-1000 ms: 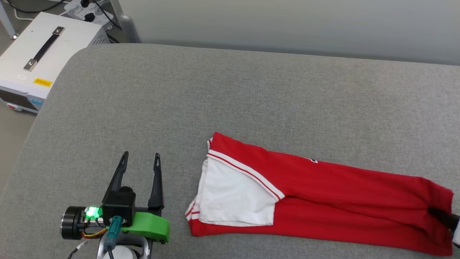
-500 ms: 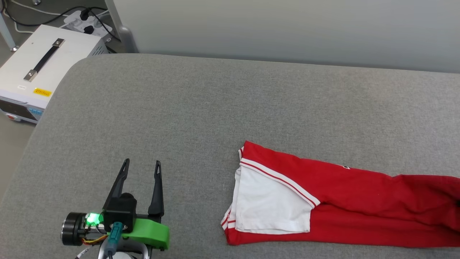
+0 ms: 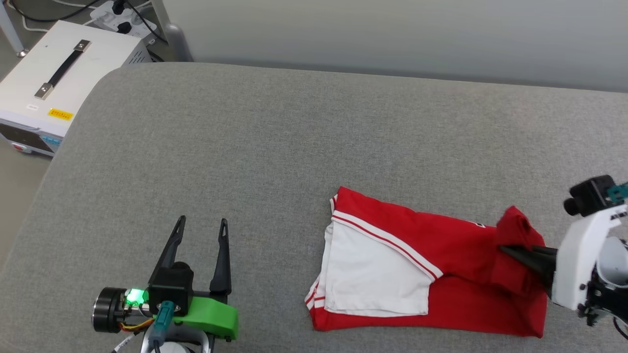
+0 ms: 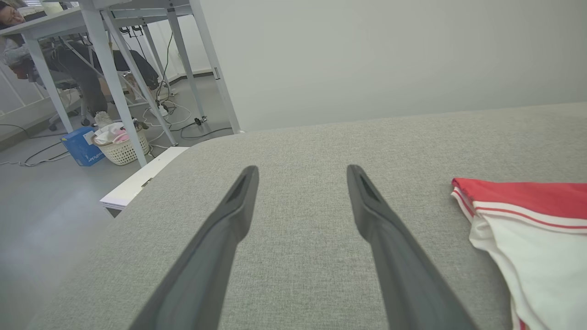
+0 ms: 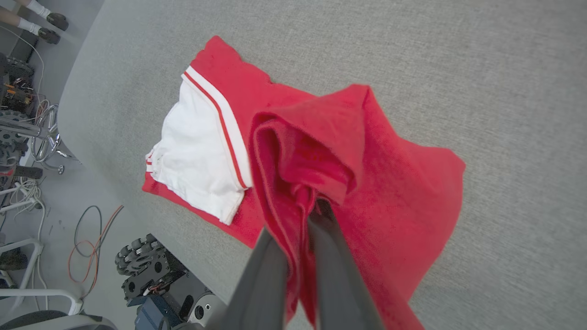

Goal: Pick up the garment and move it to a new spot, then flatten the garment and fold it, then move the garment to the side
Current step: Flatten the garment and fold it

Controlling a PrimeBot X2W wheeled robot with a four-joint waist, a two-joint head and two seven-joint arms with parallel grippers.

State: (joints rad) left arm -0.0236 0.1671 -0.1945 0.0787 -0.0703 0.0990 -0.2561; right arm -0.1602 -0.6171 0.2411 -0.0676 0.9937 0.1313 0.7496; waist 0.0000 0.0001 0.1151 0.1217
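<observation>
The garment [image 3: 431, 245] lies on the grey padded surface [image 3: 294, 137], red with a white sleeve [image 3: 368, 274] and striped trim facing up at its left end. My right gripper [image 3: 508, 251] is shut on the garment's right end and holds that red fabric raised and bunched above the body. In the right wrist view the right gripper [image 5: 316, 208] pinches a folded red flap of the garment [image 5: 403, 183]. My left gripper [image 3: 202, 226] rests open and empty to the left of the garment. From the left wrist, the left gripper [image 4: 302, 172] points across bare grey cloth, with the garment [image 4: 527, 229] at the right.
A white box with a black handle [image 3: 54, 73] sits beyond the surface's rounded far left corner, with a power strip [image 3: 115, 12] behind it. A pale wall runs along the back. The left wrist view shows table legs, a basket [image 4: 121, 146] and a seated person [image 4: 13, 27].
The right gripper has lifted the garment's right end and carried it leftward over the body, so the garment is shorter. The head view shifted. The left gripper stays open in place.
</observation>
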